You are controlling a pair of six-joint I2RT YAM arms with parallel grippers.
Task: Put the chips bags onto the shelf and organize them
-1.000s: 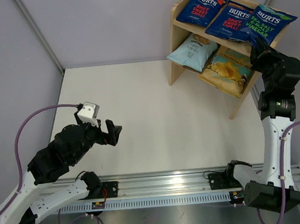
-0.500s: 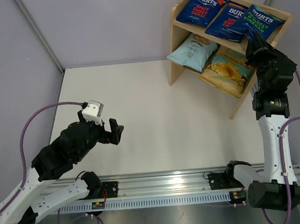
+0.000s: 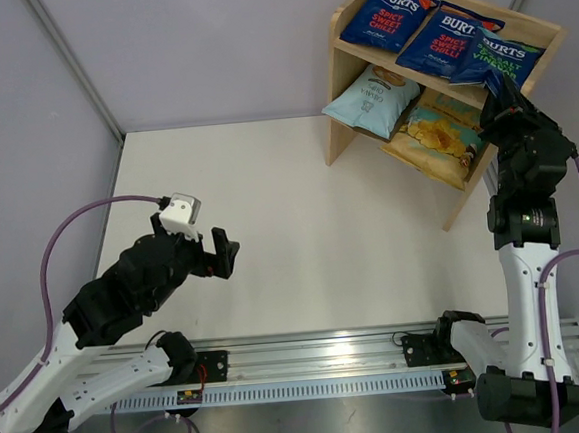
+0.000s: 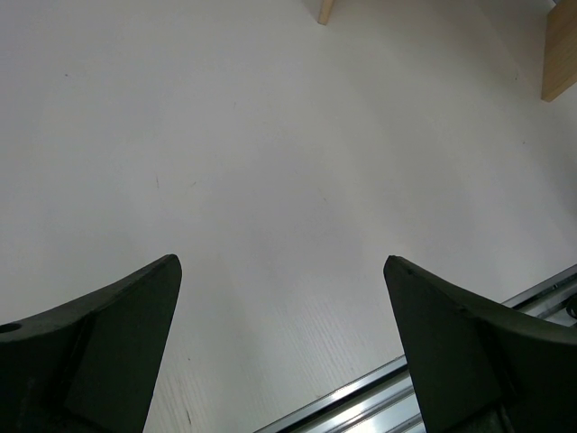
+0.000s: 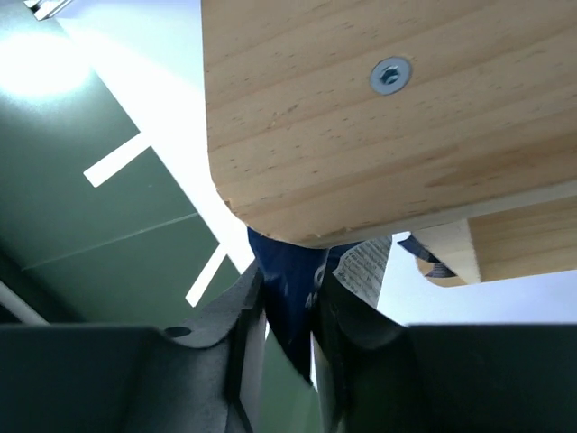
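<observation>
Saw grey walls round a white table [image 3: 300, 226]. Found the left gripper [image 3: 224, 254] on the left side, up above the bare table top. Saw its two black fingers [image 4: 126, 334] spread far apart in the left wrist view, with nothing between them.

Found the shelf [image 3: 334, 83] at the far right of the table, made of light wood, with two tiers. Counted three dark-blue bags side by side on the top tier. Saw a red-lettered bag [image 3: 382, 17] at the left end, then a second red-lettered bag [image 3: 443, 39] in the middle. Saw the green-lettered bag [image 3: 503, 56] at the right end, touching the middle one, with its low edge poking out over the front. Spotted the pale-blue bag [image 3: 370, 98] on the low tier at the left, and the yellow-and-teal bag [image 3: 436, 137] just beside it on the right.

Found the right gripper [image 3: 495, 85] raised up at the front of the shelf's right end. Saw it pinched tight on the low edge of the green-lettered bag. Saw the dark-blue bag squeezed between the fingers in the right wrist view, under a wooden board with one screw [image 5: 389, 75].
</observation>
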